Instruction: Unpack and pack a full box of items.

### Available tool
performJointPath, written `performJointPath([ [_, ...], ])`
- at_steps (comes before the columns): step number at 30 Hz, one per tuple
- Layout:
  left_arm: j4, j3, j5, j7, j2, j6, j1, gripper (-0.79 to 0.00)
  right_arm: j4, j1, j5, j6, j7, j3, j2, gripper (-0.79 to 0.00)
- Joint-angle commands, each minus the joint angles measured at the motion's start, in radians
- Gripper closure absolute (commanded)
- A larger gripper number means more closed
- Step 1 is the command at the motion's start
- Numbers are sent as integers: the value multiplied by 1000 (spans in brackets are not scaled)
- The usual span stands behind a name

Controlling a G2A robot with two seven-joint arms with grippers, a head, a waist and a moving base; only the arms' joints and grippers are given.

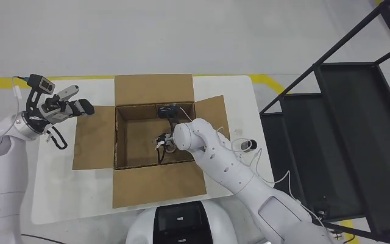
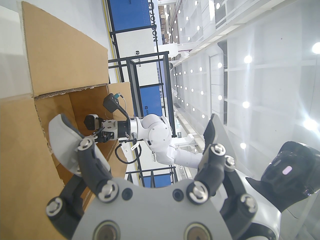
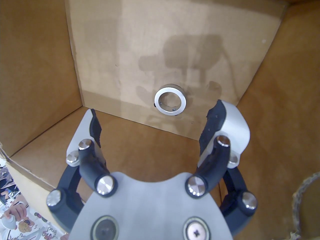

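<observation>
An open cardboard box [image 1: 155, 91] stands on the white table [image 1: 61, 189] with its flaps spread out. A silver metal ring [image 3: 170, 99] lies on the box floor close to a wall. My right gripper [image 3: 155, 123] is down inside the box [image 3: 37, 63], open, a short way from the ring and holding nothing. From above it sits low in the box just right of the middle. My left gripper [image 1: 82, 108] is raised beside the box's left flap, open and empty [image 2: 136, 131]. From there the right gripper [image 2: 97, 128] can be seen inside the box [image 2: 62, 58].
A small round object [image 1: 250, 145] lies on the table right of the box. A black metal shelf rack stands past the table's right edge. A printed packet [image 3: 15, 216] lies just outside the box.
</observation>
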Motion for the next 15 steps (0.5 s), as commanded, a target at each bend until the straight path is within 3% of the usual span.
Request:
performJointPath([
  [1,0,0,0,0,0,0,0,-785,0,0,0,0,0,0,0,-785],
  [15,0,0,0,0,0,0,0,-785,43,3,-18,43,-6,-6,-4,-785],
])
